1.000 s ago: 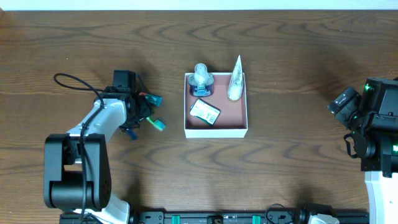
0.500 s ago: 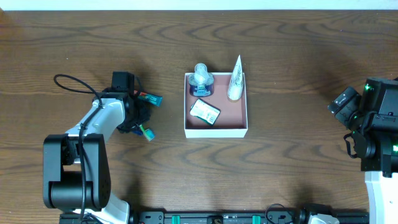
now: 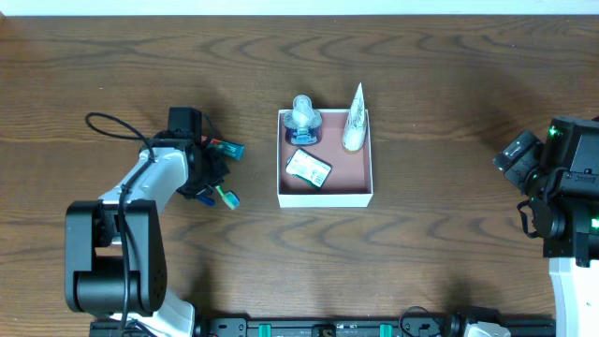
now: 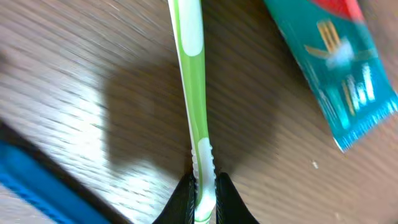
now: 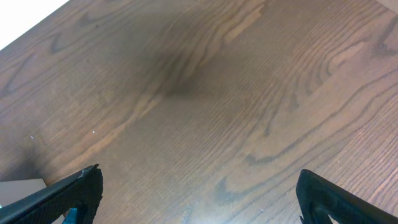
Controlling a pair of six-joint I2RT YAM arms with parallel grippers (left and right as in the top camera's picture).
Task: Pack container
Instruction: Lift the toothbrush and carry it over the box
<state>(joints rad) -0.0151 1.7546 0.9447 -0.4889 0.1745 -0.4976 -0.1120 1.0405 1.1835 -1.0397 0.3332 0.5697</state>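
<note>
The left hand (image 4: 202,186) is pinched almost shut on the end of a green toothbrush (image 4: 189,74) — its two dark fingers squeeze the handle from either side, close above the wooden bench (image 3: 449,84). The brush runs straight away from the fingers, and a teal toothpaste tube (image 4: 333,68) lies just beside it, not touching. The container (image 3: 325,198), a white-walled square box with a pink-brown floor, sits mid-bench, near this hand but apart from it. Inside, a small bottle (image 3: 303,120) and a white tube (image 3: 354,122) sit against the far wall, with a flat sachet (image 3: 308,166) in front of them. The right hand (image 5: 198,186) is spread wide and holds nothing — open wood shows between its fingers, well apart from the box, by the bench's right edge.
</note>
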